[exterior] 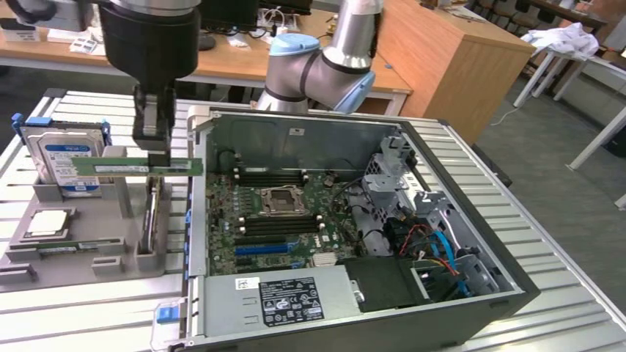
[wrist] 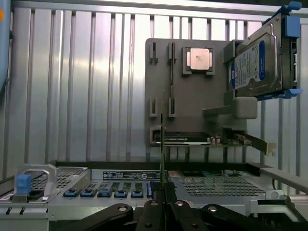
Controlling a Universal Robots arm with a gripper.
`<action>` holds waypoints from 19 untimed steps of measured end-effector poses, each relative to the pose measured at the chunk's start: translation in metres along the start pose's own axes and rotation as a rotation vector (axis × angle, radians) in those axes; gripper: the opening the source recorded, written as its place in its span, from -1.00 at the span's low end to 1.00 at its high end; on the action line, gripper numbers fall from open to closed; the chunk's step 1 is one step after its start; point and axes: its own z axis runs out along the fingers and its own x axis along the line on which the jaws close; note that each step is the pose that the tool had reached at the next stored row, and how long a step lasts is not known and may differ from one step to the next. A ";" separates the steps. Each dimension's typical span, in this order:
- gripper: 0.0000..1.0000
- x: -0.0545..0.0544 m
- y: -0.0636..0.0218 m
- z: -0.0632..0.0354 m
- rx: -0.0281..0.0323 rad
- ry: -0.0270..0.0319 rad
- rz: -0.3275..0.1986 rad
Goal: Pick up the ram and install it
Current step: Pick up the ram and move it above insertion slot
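The ram (exterior: 137, 166) is a thin green stick held level in the air above the grey parts tray (exterior: 117, 257), just off the open computer case's side wall on the exterior view's left. My gripper (exterior: 155, 154) is shut on it from above, near the end closer to the case. In the wrist view the ram (wrist: 162, 139) shows edge-on as a thin line rising from between the black fingers (wrist: 153, 208). The motherboard's black memory slots (exterior: 277, 176) lie inside the case, beside the CPU socket (exterior: 283, 198).
The tray carries a blue-labelled hard drive (exterior: 64, 158), a CPU chip (exterior: 49, 224) and another green stick (exterior: 67, 249). The case (exterior: 489, 293) holds a power supply (exterior: 278, 297), a blue expansion slot (exterior: 262, 249) and cables. Slatted metal table (exterior: 88, 308) lies all around.
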 end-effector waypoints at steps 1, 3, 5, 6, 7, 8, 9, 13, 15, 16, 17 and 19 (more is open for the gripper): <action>-0.76 0.000 -0.0023 -0.0001 -0.0001 -0.0001 0.000; -0.76 0.000 -0.0070 -0.0003 -0.0001 -0.0001 0.000; -0.76 0.000 -0.0115 -0.0004 -0.0001 -0.0001 0.000; -0.76 0.000 -0.0138 -0.0006 -0.0001 -0.0001 0.000; -0.76 0.000 -0.0161 -0.0007 -0.0002 0.0000 0.000; -0.76 0.000 -0.0185 -0.0008 -0.0002 0.0000 0.000; -0.76 0.000 -0.0207 -0.0009 -0.0002 0.0000 0.000; -0.76 0.000 -0.0298 -0.0012 -0.0002 0.0000 0.000; -0.76 0.000 -0.0346 -0.0014 -0.0002 0.0000 0.000; -0.76 0.000 -0.0368 -0.0015 -0.0003 -0.0001 0.000; -0.76 0.000 -0.0389 -0.0016 -0.0003 -0.0001 0.000; -0.76 0.000 -0.0434 -0.0017 -0.0002 -0.0001 0.000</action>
